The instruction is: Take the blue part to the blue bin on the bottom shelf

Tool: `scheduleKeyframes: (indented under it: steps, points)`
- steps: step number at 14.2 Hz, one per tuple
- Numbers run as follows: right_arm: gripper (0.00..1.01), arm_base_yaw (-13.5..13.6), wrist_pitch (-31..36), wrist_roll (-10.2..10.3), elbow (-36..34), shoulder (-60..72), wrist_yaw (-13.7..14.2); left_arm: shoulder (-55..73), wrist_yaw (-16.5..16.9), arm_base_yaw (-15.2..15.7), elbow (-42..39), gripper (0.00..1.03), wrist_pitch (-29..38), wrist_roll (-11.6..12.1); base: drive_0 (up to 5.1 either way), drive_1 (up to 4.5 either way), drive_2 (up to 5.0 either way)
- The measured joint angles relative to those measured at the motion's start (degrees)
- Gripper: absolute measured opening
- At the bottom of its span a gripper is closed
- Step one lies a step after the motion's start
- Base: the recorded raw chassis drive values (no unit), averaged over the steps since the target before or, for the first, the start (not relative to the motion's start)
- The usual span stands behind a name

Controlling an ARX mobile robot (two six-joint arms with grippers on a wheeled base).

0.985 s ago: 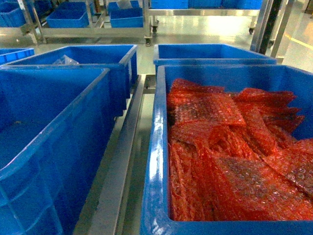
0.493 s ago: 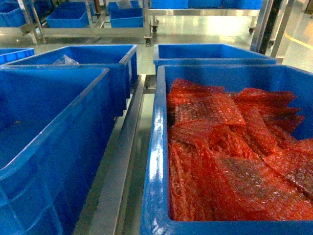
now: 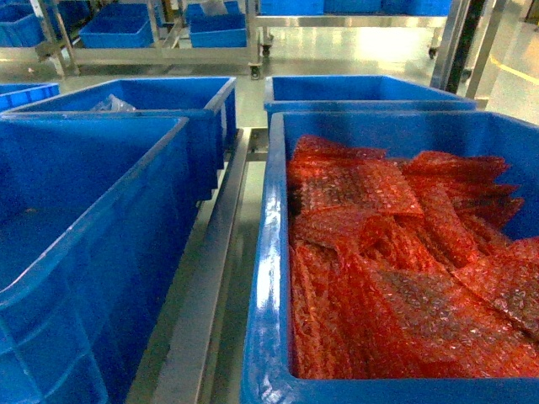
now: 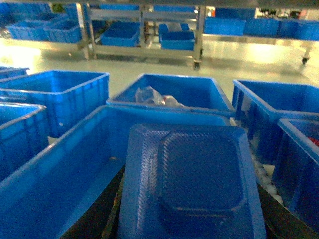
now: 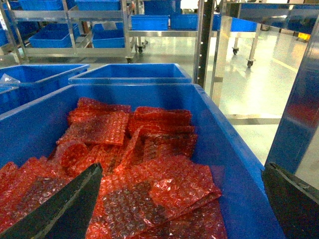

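Note:
My left gripper (image 4: 189, 211) is half open around the blue part (image 4: 197, 169), a flat moulded blue tray with a raised octagonal centre. Dark fingers (image 4: 102, 211) show at both lower edges of the part. It hangs over the near right side of a large empty blue bin (image 4: 70, 164), which the head view shows as the blue bin (image 3: 76, 219) at the left. A steel rail of the bottom shelf (image 3: 206, 286) runs between the bins. My right gripper (image 5: 179, 199) stands wide open above red bubble-wrap bags (image 5: 149, 184). Neither gripper shows in the head view.
The right-hand bin (image 3: 269, 252) is filled with red bubble-wrap bags (image 3: 396, 252). Behind stand two more blue bins, one holding clear plastic (image 3: 114, 105). Further bins (image 4: 60, 94) lie to the left, and racks with bins (image 3: 215, 29) stand across the floor. A steel post (image 5: 204, 40) rises to the right.

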Motion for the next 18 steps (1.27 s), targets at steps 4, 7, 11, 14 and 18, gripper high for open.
scheduleKeyframes:
  steps: [4, 7, 11, 14, 18]
  points:
    - [0.98, 0.0, 0.0, 0.0, 0.0, 0.0, -0.02, 23.74, 9.73, 5.62, 2.25, 0.52, 10.58, -4.22, 0.0, 0.0, 0.0]
    - [0.98, 0.0, 0.0, 0.0, 0.0, 0.0, -0.02, 22.84, 9.6, 5.62, 2.58, 0.9, 11.3, -4.26, 0.0, 0.0, 0.0]
    - [0.98, 0.0, -0.02, 0.0, 0.0, 0.0, 0.0, 23.76, 11.93, 6.23, 1.11, 0.92, 18.43, -3.37, 0.0, 0.0, 0.0]
    - [0.98, 0.0, 0.02, 0.0, 0.0, 0.0, -0.02, 17.86, 16.44, 8.48, -5.38, 0.54, 22.8, -0.13, 0.0, 0.0, 0.0]
    - [0.98, 0.0, 0.0, 0.0, 0.0, 0.0, -0.02, 8.59, 21.42, 13.55, -9.55, 0.03, 17.81, -0.04, 0.0, 0.0, 0.0]
